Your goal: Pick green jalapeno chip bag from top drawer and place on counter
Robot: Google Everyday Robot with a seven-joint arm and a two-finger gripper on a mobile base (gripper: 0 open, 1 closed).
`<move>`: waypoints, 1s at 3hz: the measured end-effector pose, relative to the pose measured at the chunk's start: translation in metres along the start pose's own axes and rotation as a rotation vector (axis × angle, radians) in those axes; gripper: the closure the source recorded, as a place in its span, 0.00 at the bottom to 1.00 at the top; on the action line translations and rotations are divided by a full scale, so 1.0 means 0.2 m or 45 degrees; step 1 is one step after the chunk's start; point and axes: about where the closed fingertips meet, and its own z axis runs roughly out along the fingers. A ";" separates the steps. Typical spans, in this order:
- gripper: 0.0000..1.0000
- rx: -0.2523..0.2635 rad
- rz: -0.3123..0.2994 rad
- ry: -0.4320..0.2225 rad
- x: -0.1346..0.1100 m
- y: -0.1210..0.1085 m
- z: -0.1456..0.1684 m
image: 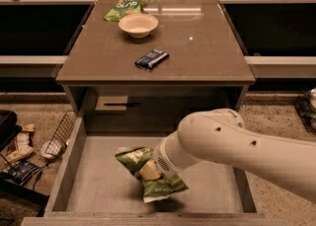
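Note:
The green jalapeno chip bag (165,187) is in the open top drawer (94,180), near its middle front, crumpled and tilted with one end raised. My gripper (148,171) comes in from the right on the thick white arm (237,146) and is shut on the bag's middle; the wrist hides part of the bag. The counter (207,47) lies above and behind the drawer.
On the counter stand a pale bowl (138,24), a brighter light-green bag (126,5) behind it and a small dark-blue packet (151,58). A wire basket (60,136) and floor clutter (19,156) lie left of the drawer. Dark shelving flanks the cabinet.

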 end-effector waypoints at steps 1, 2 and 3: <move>1.00 -0.017 -0.151 -0.050 -0.25 -0.11 -0.31; 1.00 -0.018 -0.184 0.002 -0.43 -0.27 -0.47; 1.00 -0.011 -0.109 0.077 -0.63 -0.52 -0.72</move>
